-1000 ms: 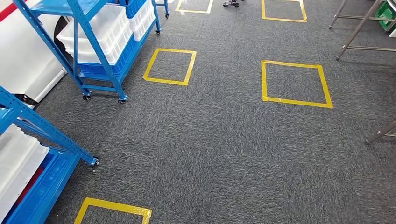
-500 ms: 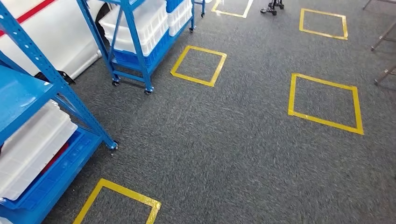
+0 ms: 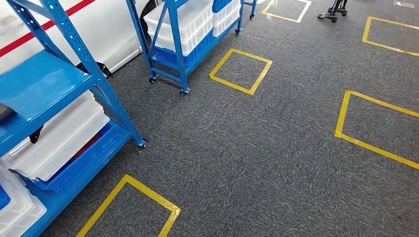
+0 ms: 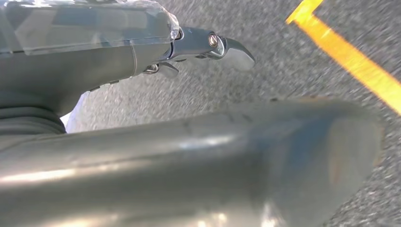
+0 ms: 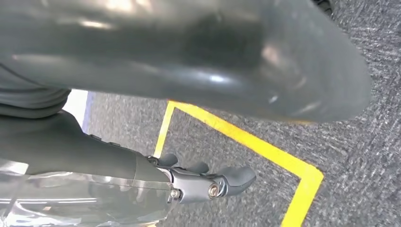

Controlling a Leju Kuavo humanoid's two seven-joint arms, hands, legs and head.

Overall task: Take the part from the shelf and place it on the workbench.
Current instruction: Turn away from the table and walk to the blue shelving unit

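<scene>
Blue shelf (image 3: 47, 86) at left, dark part (image 3: 6, 110) maybe on it; left hand (image 4: 198, 156) and right hand (image 5: 189, 56) hanging empty, fingers apart, for walking.

Carpet (image 3: 276, 163): grey, rough, flecked pile, matt. Floor squares (image 3: 240, 70): yellow tape, smooth, faint sheen. Shelf (image 3: 59, 84): blue painted metal, perforated uprights, satin finish. White bins (image 3: 59, 136): smooth plastic, slightly translucent. Blue tray (image 3: 81, 160) beneath: glossy plastic. Left hand (image 4: 208, 45): polished metal fingertip, grey smooth thumb. Right hand (image 5: 213, 182): dark matt fingers, clear glossy film over cover.
</scene>
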